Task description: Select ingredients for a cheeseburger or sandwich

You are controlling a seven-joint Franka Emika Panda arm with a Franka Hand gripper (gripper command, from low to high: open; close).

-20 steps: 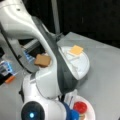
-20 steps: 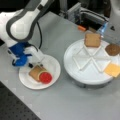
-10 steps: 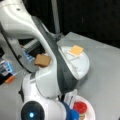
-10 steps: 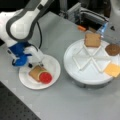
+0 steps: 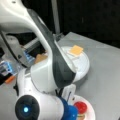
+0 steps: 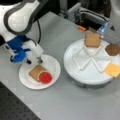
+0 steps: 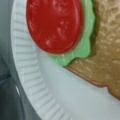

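- sandwich point(image 6: 40, 74) sits on white paper plate point(image 6: 53, 65), at about 8 o'clock in a front view; so far a stack of bread square point(image 6: 35, 72), lettuce, tomato disc point(image 6: 45, 77)
- wrist view: tomato point(image 7: 53, 23) lies on green lettuce point(image 7: 80, 51), lettuce lies on tan bread point(image 7: 105, 55); lettuce edge pokes out from under tomato at 4–5 o'clock; ribbed plate rim point(image 7: 27, 75) runs down the left
- in a front view the tomato point(image 5: 80, 107) shows at 5 o'clock on the plate point(image 5: 90, 113), partly hidden by the arm
- gripper point(image 6: 34, 60) hangs over the plate's 11 o'clock edge, just beside the stack, not touching it; fingers point down, nothing between them, fully open
- second bread square point(image 6: 92, 39) in round divided tray point(image 6: 72, 66), at the tray's 12 o'clock compartment
- dark-brown patty point(image 6: 112, 49) in the tray's 2 o'clock compartment
- yellow cheese square point(image 6: 112, 69) at the tray's 4 o'clock; also seen on tray point(image 5: 83, 68) in a front view, cheese point(image 5: 75, 50) near its 12 o'clock rim
- other tray compartments hold nothing
- arm point(image 5: 47, 65) fills most of a front view, blue wrist part point(image 6: 17, 46) above the gripper
- grey table point(image 6: 65, 100) under all; small orange item point(image 6: 81, 28) near the tray's 11 o'clock
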